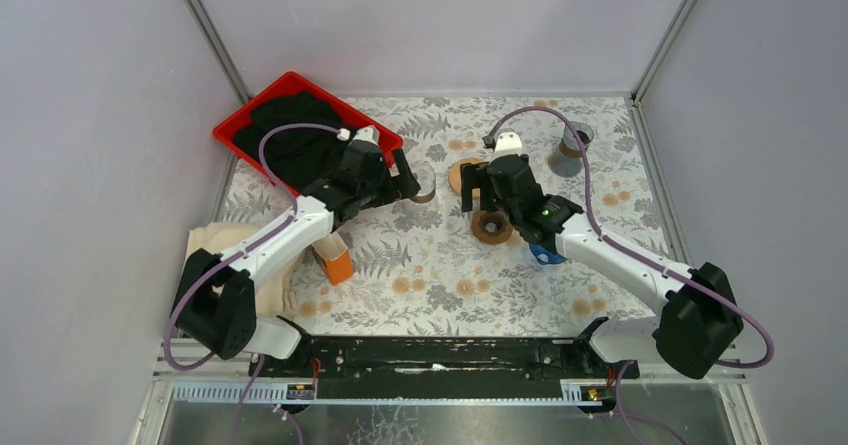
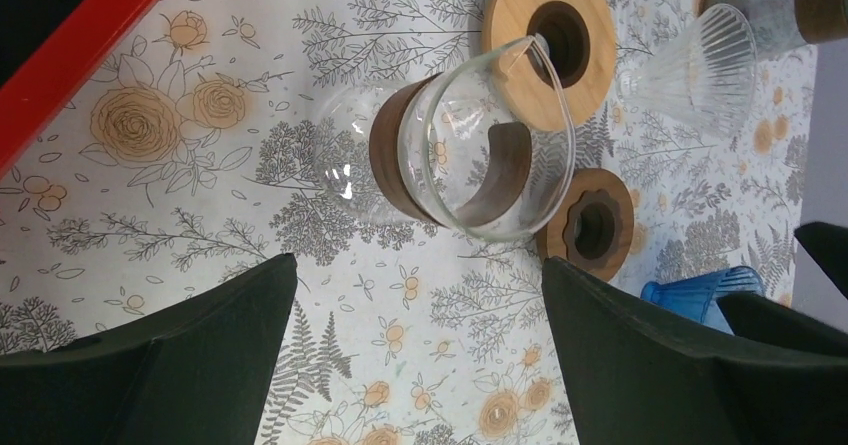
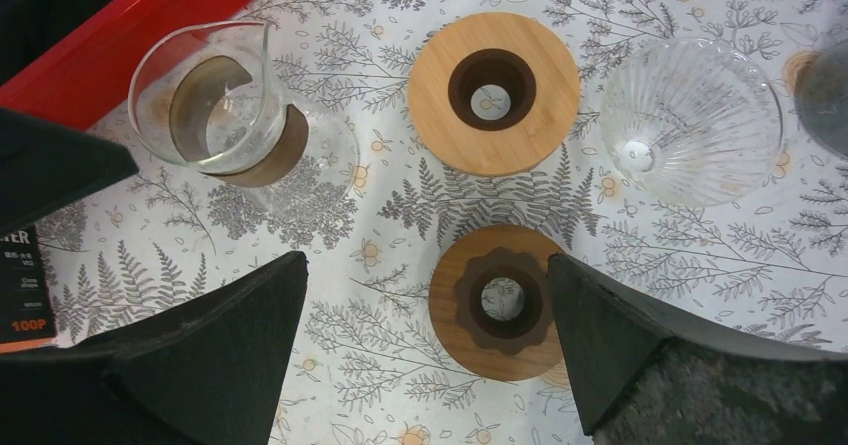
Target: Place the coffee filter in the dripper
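No loose filter shows; the orange filter box (image 1: pixel 337 263) lies far left. My left hand (image 2: pixel 420 261) hangs wide over the carafe (image 2: pixel 470 155), my right hand (image 3: pixel 425 256) wide over the dark ring (image 3: pixel 500 300). I'd pinch 1 filter lightly, then centre it in the glass dripper (image 3: pixel 690 120).

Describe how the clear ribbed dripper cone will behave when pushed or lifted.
The ribbed dripper cone looks like thin clear glass: probably rigid, light and breakable. Its narrow tip sits in no holder, so a nudge would likely tip it or roll it in an arc. Smooth glass may slip.
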Action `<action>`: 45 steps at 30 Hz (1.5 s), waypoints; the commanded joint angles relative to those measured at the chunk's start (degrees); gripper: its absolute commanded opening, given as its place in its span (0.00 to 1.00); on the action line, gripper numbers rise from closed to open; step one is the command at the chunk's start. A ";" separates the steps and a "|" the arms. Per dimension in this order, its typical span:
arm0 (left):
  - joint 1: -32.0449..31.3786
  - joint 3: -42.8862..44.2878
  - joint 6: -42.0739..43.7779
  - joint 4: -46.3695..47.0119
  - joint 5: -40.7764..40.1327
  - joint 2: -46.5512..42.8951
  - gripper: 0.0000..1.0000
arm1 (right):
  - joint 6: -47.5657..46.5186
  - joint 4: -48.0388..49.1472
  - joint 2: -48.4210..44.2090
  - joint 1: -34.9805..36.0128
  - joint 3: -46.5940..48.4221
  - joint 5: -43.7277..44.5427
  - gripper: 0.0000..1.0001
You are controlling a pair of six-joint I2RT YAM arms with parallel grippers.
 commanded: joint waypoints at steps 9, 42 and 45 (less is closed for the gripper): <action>-0.67 8.95 -1.06 2.04 -4.29 10.34 0.84 | -3.98 7.61 -5.31 -0.61 -5.50 2.49 0.98; -0.41 26.10 32.18 -18.66 0.77 20.26 0.16 | -4.94 7.60 -5.57 -0.61 -5.69 1.27 0.99; -0.27 28.26 36.76 -20.99 2.11 21.94 0.11 | -4.99 7.31 -5.39 -0.61 -5.53 0.81 0.98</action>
